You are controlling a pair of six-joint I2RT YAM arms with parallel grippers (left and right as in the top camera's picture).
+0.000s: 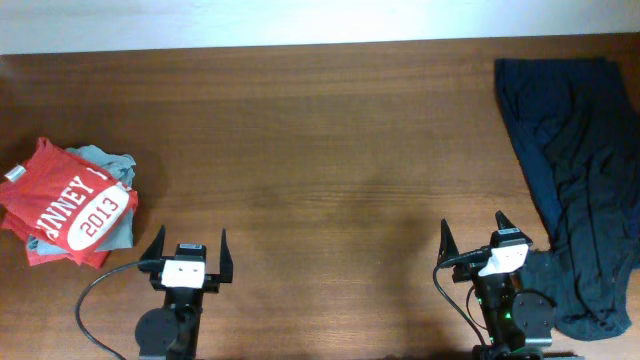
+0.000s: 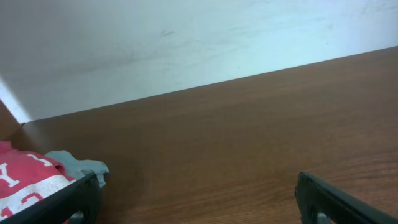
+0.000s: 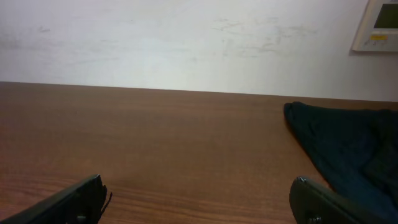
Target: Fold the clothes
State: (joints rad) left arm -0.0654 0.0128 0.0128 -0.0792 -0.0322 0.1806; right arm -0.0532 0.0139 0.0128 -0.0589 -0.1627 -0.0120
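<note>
A dark brown wooden table fills the overhead view, with a pale wall running along its far edge. In the right wrist view a small beige wall panel sits high in the corner.

The orange-red T-shirt lies at the far left of the table, gathered into a compact heap rather than spread flat. White block letters face up on the red fabric, with the number 2013 in red on a white curved band. It rests partly on top of a light grey shirt, whose edges stick out behind it and along its right side. In the left wrist view the same pair shows at the lower left, with a corner of grey peeking out beside the red.

On the opposite side, a dark navy garment is draped loosely from the far right corner down toward the near edge – well apart from the red heap.

The left gripper sits at the near edge, just right of the T-shirt heap and not touching it; its jaws stand wide apart with nothing between them. The right gripper is also at the near edge, just beside the lower part of the navy garment – jaws likewise spread wide and empty. The middle of the table between the two arms shows only wood grain.
</note>
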